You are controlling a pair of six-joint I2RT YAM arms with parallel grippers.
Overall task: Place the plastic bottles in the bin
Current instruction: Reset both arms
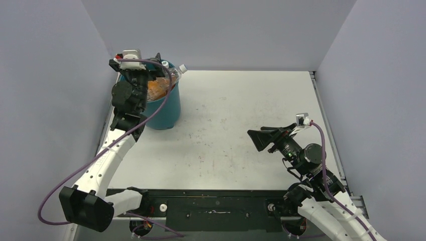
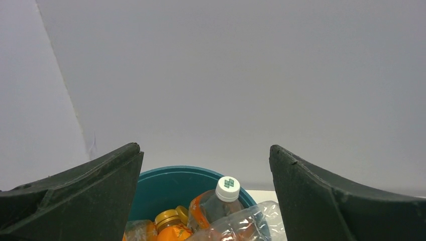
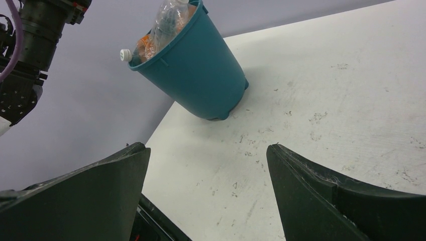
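Overhead, left-wrist and right-wrist views. The white table (image 1: pixel 241 125) fills the centre of the overhead frame, and no bottle lies loose on the part shown. The bin (image 1: pixel 166 108), a teal bucket, stands at upper left of that frame, close to the left wall.

The left gripper (image 2: pixel 203 146) hangs directly over the bin's mouth. Its 2 fingers are spread wide with nothing between them. The right gripper (image 1: pixel 258 139) sits at lower right, well apart from the bin, equally wide and empty.

The plastic bottles (image 1: pixel 163 85) are heaped inside the bin, level with its rim or above it. A clear bottle with white cap (image 2: pixel 227 188) leans across the rim on the side toward frame centre, its neck overhanging. An orange bottle (image 2: pixel 168 221) and a crumpled clear bottle (image 2: pixel 246 223) lie beneath it.

The step in hand reads as clearing the arm after a drop. It is best done by lifting the left gripper straight up before swinging it aside, with the fingers kept away from the overhanging neck. A brush there could tip that bottle out. The task appears nearly complete.
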